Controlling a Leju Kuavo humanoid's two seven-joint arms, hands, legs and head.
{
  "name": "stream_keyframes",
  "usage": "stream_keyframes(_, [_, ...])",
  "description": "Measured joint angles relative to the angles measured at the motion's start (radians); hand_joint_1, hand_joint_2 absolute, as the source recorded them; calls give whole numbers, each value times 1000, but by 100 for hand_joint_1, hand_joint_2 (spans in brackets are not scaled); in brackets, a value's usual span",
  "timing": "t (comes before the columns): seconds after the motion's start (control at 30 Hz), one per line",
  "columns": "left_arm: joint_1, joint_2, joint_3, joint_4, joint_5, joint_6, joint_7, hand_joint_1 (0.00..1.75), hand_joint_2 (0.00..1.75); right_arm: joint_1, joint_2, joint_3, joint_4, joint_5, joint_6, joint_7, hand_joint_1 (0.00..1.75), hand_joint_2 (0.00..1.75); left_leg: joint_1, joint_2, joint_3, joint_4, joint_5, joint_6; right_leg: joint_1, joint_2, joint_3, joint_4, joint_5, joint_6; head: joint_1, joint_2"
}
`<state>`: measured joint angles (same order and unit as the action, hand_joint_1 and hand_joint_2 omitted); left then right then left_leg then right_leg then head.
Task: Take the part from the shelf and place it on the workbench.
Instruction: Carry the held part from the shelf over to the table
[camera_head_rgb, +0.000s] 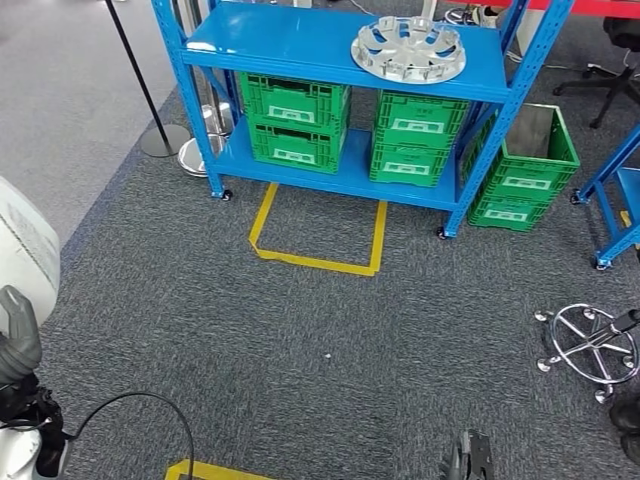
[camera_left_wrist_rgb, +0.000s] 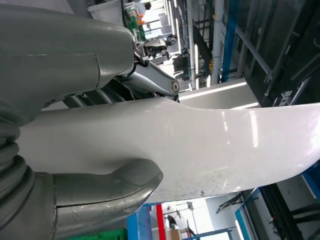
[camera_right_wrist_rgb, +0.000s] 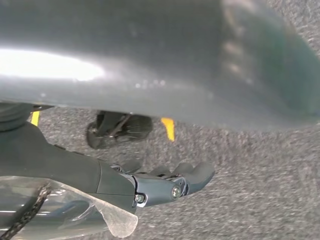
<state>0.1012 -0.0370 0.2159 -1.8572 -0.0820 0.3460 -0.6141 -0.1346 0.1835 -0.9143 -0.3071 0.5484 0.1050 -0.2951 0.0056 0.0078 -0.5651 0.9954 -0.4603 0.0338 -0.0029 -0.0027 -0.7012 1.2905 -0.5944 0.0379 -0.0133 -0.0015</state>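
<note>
A silver wheel cover (camera_head_rgb: 408, 48) lies flat on the top board of the blue shelf (camera_head_rgb: 302, 45), toward its right end, far ahead of me. My left hand (camera_head_rgb: 18, 335) hangs low at my left side, well short of the shelf. Seen from the left wrist, that hand (camera_left_wrist_rgb: 75, 60) has its thumb (camera_left_wrist_rgb: 113, 192) apart from the fingers and holds the part, a large white panel. My right hand (camera_head_rgb: 468, 458) peeks in at the bottom edge of the head view. From the right wrist, the right hand (camera_right_wrist_rgb: 158, 185) has its fingers stretched out over grey carpet, empty.
Green crates (camera_head_rgb: 296, 120) (camera_head_rgb: 416, 138) fill the lower shelf board, and another green crate (camera_head_rgb: 528, 170) stands on the floor right of the shelf. A yellow tape outline (camera_head_rgb: 317, 250) marks the carpet before the shelf. Stanchion bases (camera_head_rgb: 164, 140) stand left, a chair base (camera_head_rgb: 592, 345) right.
</note>
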Motion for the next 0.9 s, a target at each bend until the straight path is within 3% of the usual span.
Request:
stream_keyframes(0.03, [0, 0, 0, 1, 0, 0, 1, 175, 175, 0, 0, 1, 0, -1, 0, 0, 0, 0, 0, 0, -12, 1, 9, -2, 0, 0, 19, -9, 32, 0, 0, 0])
stream_keyframes(0.1, [-1, 0, 0, 2, -1, 0, 1, 175, 175, -2, 0, 2, 0, -3, 0, 1, 0, 0, 0, 0, -29, 4, 23, -10, 0, 0, 109, -121, 80, -4, 0, 0])
stream_keyframes(0.17, [-5, 1, 0, 2, -1, 1, 1, 175, 175, -6, 0, 6, 0, -6, 0, 0, 0, 0, -3, 0, -38, 10, 33, -20, 1, 1, 199, -252, 69, -10, 0, 0])
stream_keyframes(0.2, [-8, 2, 0, 2, -1, 1, 1, 175, 175, -7, 0, 8, 0, -8, 0, 0, 0, 0, -5, 1, -42, 12, 38, -25, 2, 2, 220, -288, 55, -12, 0, 0])
stream_keyframes(0.3, [-14, 4, 0, 2, -1, 1, 1, 175, 175, -7, 0, 13, 0, -9, -1, 2, 0, 0, -4, 1, -55, 26, 37, -42, -2, 1, 216, -310, 52, -30, 0, 0])
stream_keyframes(0.37, [-14, 7, -1, 2, -1, 1, 1, 175, 175, -6, 0, 15, 0, -10, -1, 2, 0, 0, -2, -1, -79, 93, -21, -53, -4, -1, 212, -312, 65, -45, -2, 0])
stream_keyframes(0.43, [-14, 8, -1, 3, -1, 1, 1, 175, 175, -6, 0, 17, 0, -10, -1, 2, 0, 0, 0, -1, -121, 220, -97, -61, -1, -2, 200, -310, 76, -51, -3, 0])
stream_keyframes(0.47, [-14, 8, -1, 3, -1, 1, 1, 175, 175, -5, 0, 17, 0, -10, -1, 2, 0, 0, 1, -1, -134, 271, -115, -62, 0, -2, 193, -308, 81, -52, -3, 0])
stream_keyframes(0.5, [-14, 8, -1, 3, -1, 1, 1, 175, 175, -4, 0, 17, 0, -10, -1, 2, 0, 0, 1, -2, -133, 292, -116, -62, 2, -2, 187, -306, 84, -52, -3, 0])
stream_keyframes(0.53, [-14, 8, -1, 4, -1, 1, 1, 175, 175, -4, 0, 17, 0, -10, -1, 2, 0, 0, 1, -2, -115, 274, -97, -59, 4, -2, 182, -303, 86, -52, -3, 0])
stream_keyframes(0.6, [-14, 8, -1, 4, -1, 1, 1, 175, 175, -3, 0, 17, 0, -10, -1, 2, 0, 0, -1, -3, -40, 153, -43, -47, 7, -1, 177, -299, 88, -52, -3, 0])
stream_keyframes(0.67, [-14, 8, -1, 4, -1, 2, 1, 175, 175, -4, 1, 18, 0, -11, 0, 2, 0, 0, -6, -3, 19, 48, -20, -34, 10, -1, 172, -296, 91, -47, -2, 0])
stream_keyframes(0.77, [-14, 9, -1, 4, -1, 5, 0, 175, 175, -3, 1, 19, 0, -15, 0, 2, 0, 0, -10, -3, 29, 10, -20, -21, 11, -3, 164, -297, 99, -32, -2, 0])
stream_keyframes(0.8, [-14, 9, -1, 4, -1, 5, 0, 175, 175, -3, 1, 20, 0, -16, 0, 2, 0, 0, -9, -3, 29, 1, -18, -23, 12, -3, 163, -301, 103, -35, -1, 0])
stream_keyframes(0.9, [-13, 9, 0, 4, 0, 7, 0, 175, 175, -4, 0, 25, 0, -20, -2, 3, 0, 0, -8, -5, 28, -15, -8, -31, 15, -1, 160, -314, 111, -65, 6, 0])
